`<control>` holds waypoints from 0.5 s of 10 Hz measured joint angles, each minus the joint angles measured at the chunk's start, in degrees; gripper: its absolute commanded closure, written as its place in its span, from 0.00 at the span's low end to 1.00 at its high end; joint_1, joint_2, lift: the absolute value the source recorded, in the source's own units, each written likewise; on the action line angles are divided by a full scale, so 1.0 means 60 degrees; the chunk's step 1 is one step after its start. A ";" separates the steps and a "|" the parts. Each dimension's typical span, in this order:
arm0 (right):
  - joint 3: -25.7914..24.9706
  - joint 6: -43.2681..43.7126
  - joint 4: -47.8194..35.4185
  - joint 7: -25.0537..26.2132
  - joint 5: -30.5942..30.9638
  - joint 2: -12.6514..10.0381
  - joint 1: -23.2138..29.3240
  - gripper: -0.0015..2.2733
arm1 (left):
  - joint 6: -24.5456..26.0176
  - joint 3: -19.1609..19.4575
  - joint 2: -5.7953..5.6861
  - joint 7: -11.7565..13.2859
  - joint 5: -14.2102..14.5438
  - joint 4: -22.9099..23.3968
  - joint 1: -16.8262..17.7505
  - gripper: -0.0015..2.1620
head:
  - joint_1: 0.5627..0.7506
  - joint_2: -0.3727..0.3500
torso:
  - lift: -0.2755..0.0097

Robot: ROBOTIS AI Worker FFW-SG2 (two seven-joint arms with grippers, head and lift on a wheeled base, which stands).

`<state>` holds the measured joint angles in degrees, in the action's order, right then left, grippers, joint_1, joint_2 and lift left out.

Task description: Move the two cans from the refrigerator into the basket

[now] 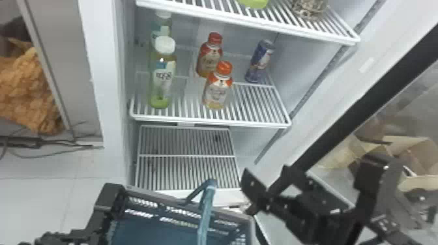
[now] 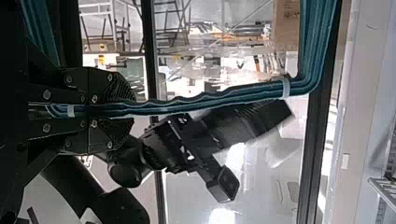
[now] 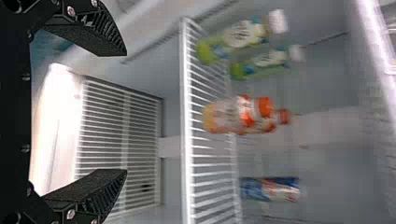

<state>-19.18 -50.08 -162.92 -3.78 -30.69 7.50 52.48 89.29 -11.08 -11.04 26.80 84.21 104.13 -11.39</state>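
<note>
- At the refrigerator (image 1: 112, 81), right claw (image 1: 245, 192) wide apart, nothing between its fingers.
- Left claw (image 2: 126, 110) clenched on the handle (image 1: 204, 215) of the basket (image 1: 150, 193).
- Red-capped bottles (image 1: 217, 91) and white-capped bottles (image 1: 163, 76) stand left of the can (image 1: 259, 61).
- Can: upright on the wire shelf (image 1: 208, 122), deeper inside than the right claw, well apart.

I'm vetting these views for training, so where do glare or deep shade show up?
Head view: a small glint on the front white-capped bottle, and near-black right fingers; left wrist view: dark left fingers against a bright room, with white glare on the pale surface; right wrist view: a washed-out white patch beyond the dark right fingers.
</note>
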 measured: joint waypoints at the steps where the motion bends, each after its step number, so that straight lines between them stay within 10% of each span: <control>1: 0.0031 0.0807 0.0272 0.0000 0.0133 -0.0004 -0.0131 0.05 | 0.0000 0.0000 -0.0001 0.0001 0.0003 0.0002 -0.0009 0.56 | 0.70 0.03 | 0.03; 5: 0.0389 0.3469 0.1645 -0.0068 0.0516 0.0064 -0.0940 0.05 | 0.0000 0.0019 -0.0007 -0.0005 0.0019 0.0001 -0.0047 0.56 | 0.70 0.03 | 0.03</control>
<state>-16.85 -29.26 -153.05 -4.19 -27.59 7.88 46.83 89.29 -10.97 -11.08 26.77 84.32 104.14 -11.67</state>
